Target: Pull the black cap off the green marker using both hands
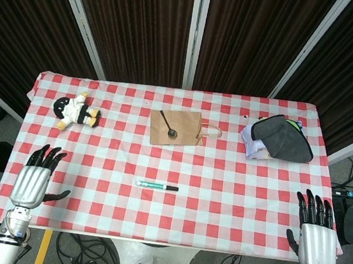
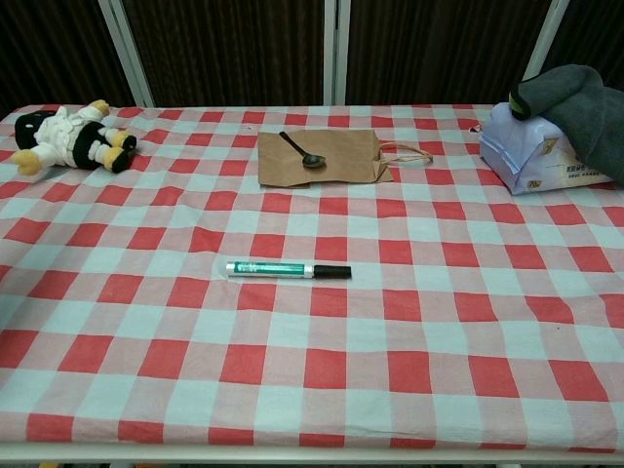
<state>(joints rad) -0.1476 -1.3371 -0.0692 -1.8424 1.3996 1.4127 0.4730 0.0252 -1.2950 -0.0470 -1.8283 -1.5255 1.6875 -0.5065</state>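
From my station I see the green marker (image 1: 152, 185) lying flat on the red-and-white checked tablecloth (image 1: 219, 202), near the front middle of the table; its black cap (image 1: 172, 187) is still on and points toward my right side, the barrel running left to right. The chest view shows the same: marker (image 2: 276, 269) lying crosswise, cap (image 2: 331, 272) on its right end, nothing touching it.

My left hand (image 1: 34, 176) sits at the front left corner of the table, palm down, fingers spread and extended, thumb out to the side; it holds nothing. My right hand (image 1: 314, 229) is at the front right edge, fingers likewise straight and apart, empty. Both hands are well apart from the marker, one on each side; neither appears in the chest view.

Further back on the cloth lies a brown paper bag (image 1: 175, 128), flat, its handle to the right; a dark spoon (image 1: 168, 124) rests on top of it, bowl toward me. At the back left a small plush toy (image 1: 76, 111) in black, white and yellow lies on its side. At the back right a pale packet (image 1: 256, 144) sits with a grey cloth (image 1: 285, 141) draped over it; in the chest view the cloth (image 2: 577, 102) covers the packet's (image 2: 531, 148) upper right part.
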